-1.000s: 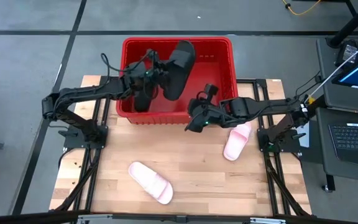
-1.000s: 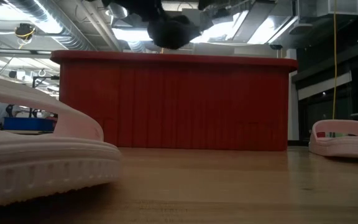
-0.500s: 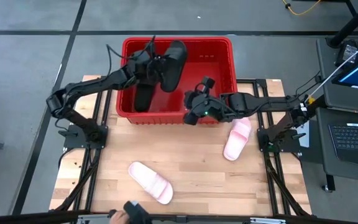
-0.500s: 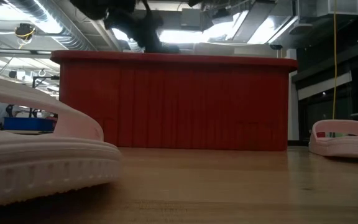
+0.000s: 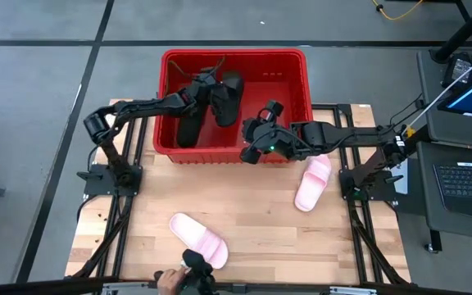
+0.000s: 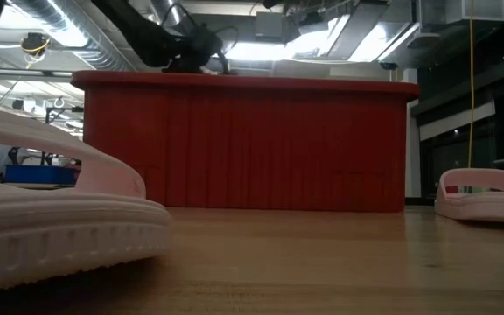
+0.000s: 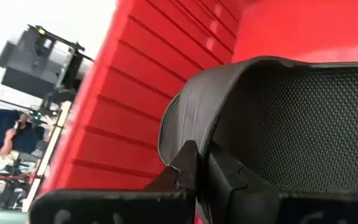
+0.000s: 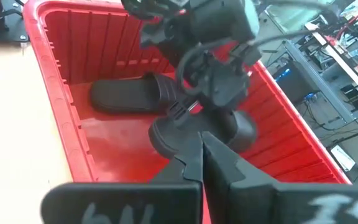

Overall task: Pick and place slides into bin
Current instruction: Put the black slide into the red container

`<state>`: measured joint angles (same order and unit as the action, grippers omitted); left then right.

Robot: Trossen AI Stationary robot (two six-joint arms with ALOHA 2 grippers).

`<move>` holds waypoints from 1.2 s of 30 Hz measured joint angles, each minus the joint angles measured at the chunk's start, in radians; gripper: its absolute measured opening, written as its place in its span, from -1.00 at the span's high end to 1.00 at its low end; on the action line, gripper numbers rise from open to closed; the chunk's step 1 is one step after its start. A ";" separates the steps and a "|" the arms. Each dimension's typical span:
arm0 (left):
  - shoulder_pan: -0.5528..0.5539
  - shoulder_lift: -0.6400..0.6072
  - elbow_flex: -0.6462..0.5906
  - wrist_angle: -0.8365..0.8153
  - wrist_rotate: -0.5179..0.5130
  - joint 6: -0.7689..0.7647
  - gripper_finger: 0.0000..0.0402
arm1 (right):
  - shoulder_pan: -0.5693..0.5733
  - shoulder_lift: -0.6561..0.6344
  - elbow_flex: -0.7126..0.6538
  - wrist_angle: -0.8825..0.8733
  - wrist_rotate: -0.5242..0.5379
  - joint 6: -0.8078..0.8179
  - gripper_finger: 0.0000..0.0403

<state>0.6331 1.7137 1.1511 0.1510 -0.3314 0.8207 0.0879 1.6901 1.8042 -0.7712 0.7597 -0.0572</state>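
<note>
The red bin (image 5: 289, 61) stands at the table's far middle. One black slide (image 5: 188, 127) lies on the bin's floor at its left. My left gripper (image 5: 209, 88) reaches into the bin from the left and is shut on the second black slide (image 5: 229, 98), which also shows in the right wrist view (image 8: 194, 134). My right gripper (image 5: 251, 150) is shut and empty over the bin's near wall. Two pale pink slides lie sole-down on the table, one at the right (image 5: 313, 182) and one near the front (image 5: 199, 239). My left gripper pinches the black slide's raised edge (image 7: 182, 134) between its two fingers, beside the textured footbed (image 7: 291, 124). The fingers come from above, slanting down from the table's left. The slide hangs low inside the bin; whether it touches the floor, I cannot tell.
A person's hand (image 5: 173, 281) with a dark object shows at the table's near edge. The pink slides show in the low view at left (image 6: 59, 219) and right (image 6: 484, 194), the bin's near wall (image 6: 243, 144) between them. Bare wood lies between the slides.
My left gripper has gone down into the bin with the black slide, which was above the rim and now sits low inside. My right gripper has shifted a little. A person's hand has come in at the near edge.
</note>
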 joint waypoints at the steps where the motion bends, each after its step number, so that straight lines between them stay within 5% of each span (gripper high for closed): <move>1: 0.001 0.011 0.000 -0.002 0.000 -0.002 0.98 | 0.000 0.000 0.000 -0.001 0.000 0.000 0.99; 36: 0.032 0.068 -0.090 -0.077 -0.012 -0.050 0.98 | -0.001 0.000 0.000 -0.009 0.000 0.008 0.99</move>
<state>0.6651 1.7813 1.0615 0.0737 -0.3431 0.7706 0.0869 1.6901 1.8046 -0.7797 0.7597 -0.0490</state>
